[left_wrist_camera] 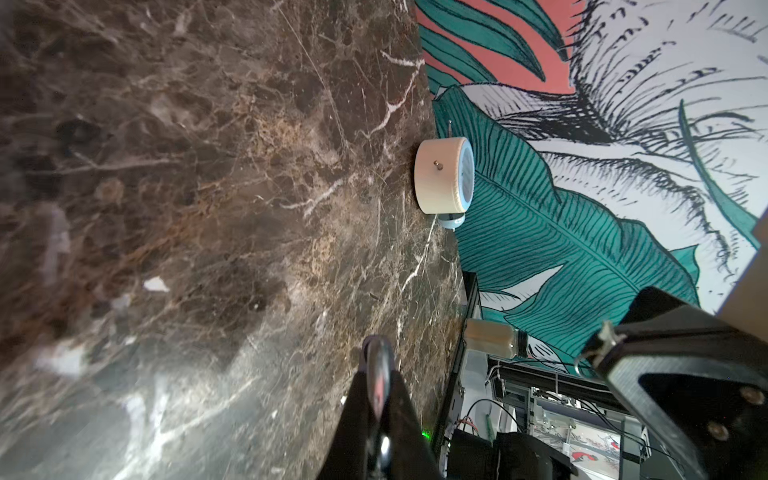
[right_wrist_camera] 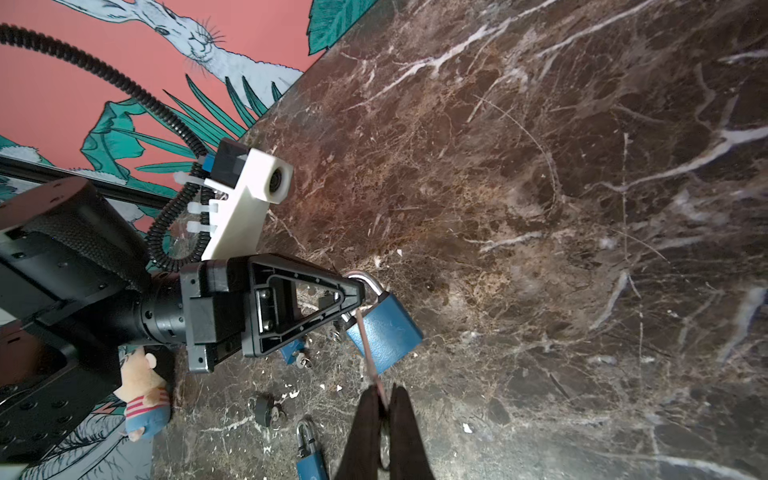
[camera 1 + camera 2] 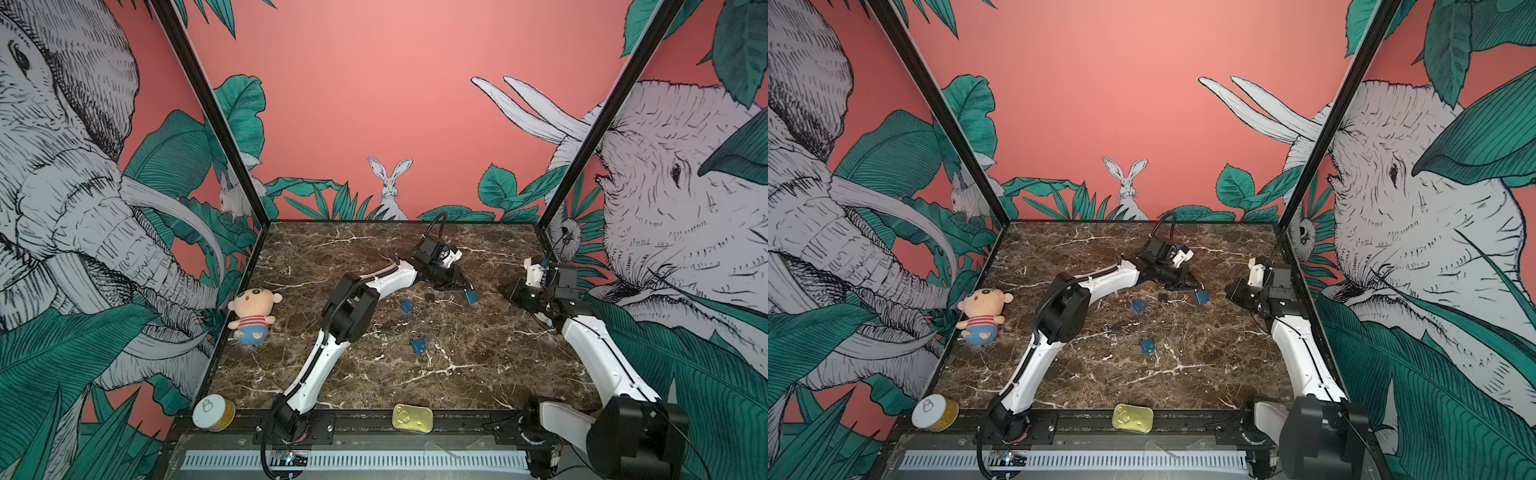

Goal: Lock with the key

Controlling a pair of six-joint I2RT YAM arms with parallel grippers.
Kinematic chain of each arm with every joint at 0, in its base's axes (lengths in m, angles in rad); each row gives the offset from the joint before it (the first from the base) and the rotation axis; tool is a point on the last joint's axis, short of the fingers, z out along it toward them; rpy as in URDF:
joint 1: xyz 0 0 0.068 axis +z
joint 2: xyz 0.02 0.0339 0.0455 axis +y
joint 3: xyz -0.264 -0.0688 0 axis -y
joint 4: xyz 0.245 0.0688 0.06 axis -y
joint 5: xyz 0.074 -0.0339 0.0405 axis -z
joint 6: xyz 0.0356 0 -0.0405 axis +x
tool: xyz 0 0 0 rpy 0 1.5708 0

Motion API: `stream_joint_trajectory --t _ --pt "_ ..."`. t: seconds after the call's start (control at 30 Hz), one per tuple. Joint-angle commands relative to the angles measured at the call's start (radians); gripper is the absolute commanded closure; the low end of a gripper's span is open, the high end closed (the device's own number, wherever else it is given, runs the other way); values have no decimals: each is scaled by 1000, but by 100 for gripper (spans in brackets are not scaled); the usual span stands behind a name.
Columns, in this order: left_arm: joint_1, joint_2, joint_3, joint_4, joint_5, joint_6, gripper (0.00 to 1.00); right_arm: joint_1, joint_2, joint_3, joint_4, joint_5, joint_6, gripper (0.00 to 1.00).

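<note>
The blue padlock (image 3: 471, 296) hangs from the left tool (image 3: 464, 286), which is clamped on its silver shackle (image 2: 371, 282). It is over the far half of the tabletop (image 3: 478, 374), a little to the right of the middle, and its body is tilted. Its lower corner does not touch the marble.

Near it, toward the right edge, is the right tool (image 3: 508, 293). Its fingers (image 2: 401, 419) are pressed together on a small key (image 1: 602, 338), and the metal tip sticks out toward the padlock. The tip and the padlock are apart in both top views.

A second padlock (image 3: 407, 306) lies flat around the middle of the tabletop. A third padlock (image 3: 417, 345) lies nearer to the front edge. Both are blue, and no tool touches them.

At the left edge lies a plush doll (image 3: 253, 316) in a striped shirt. A round tin (image 3: 212, 412) stands at the front left corner. A flat golden tin (image 3: 412, 417) rests on the front edge, near its middle.
</note>
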Motion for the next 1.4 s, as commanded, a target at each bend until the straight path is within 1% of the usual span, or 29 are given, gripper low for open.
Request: stream_joint_trajectory --t 0.0,0.2,0.6,0.63,0.7,0.77,0.83,1.1,1.23,1.37 --pt "-10 23 89 -26 61 -34 100 -7 22 14 49 5 -21 100" --pt "-18 99 162 -38 78 -65 100 -7 55 0 98 -15 -4 100" --pt "-20 145 196 -56 78 -79 100 -7 83 -21 145 -33 17 100" --pt "-19 147 197 -55 78 -76 99 -8 83 -22 145 -34 19 100" --pt "-19 148 198 -57 78 -77 92 -7 83 -24 148 -36 21 100" --pt "-19 151 200 -57 77 -78 91 -7 83 -27 148 -35 23 100" --pt "-19 151 200 -57 72 -78 85 -7 82 -26 147 -33 22 100" --pt "-8 135 201 -58 38 -72 72 -7 78 -37 139 -25 24 100" --pt "12 84 153 -58 -32 -47 70 -7 73 -49 135 -2 24 100" --pt "49 15 61 -14 -94 -38 69 -6 89 -65 157 0 28 100"
